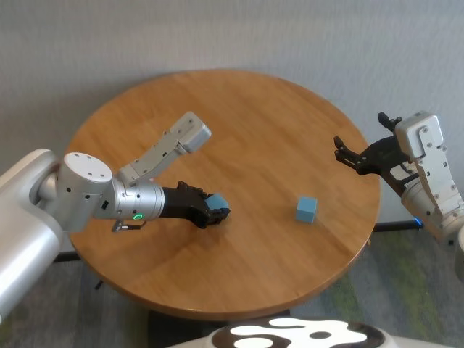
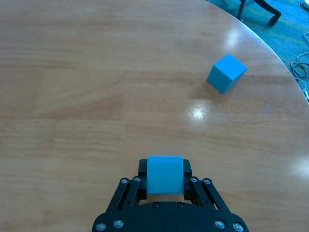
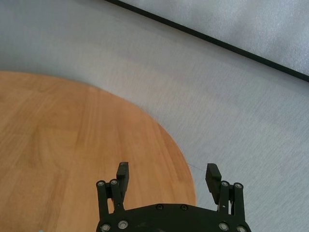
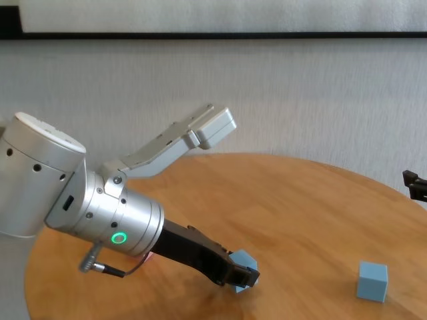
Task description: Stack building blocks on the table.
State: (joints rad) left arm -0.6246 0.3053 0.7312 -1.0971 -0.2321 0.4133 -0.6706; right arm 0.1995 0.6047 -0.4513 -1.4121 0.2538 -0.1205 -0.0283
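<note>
Left end effector [image 2: 164,186] grips matte blue cube [image 2: 164,174].

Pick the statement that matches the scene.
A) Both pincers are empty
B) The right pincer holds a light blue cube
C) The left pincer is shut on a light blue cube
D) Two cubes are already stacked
C: the left pincer is clamped on a light blue cube, while the right pincer hangs open and empty by the table edge, and the other blue cube sits alone.
</note>
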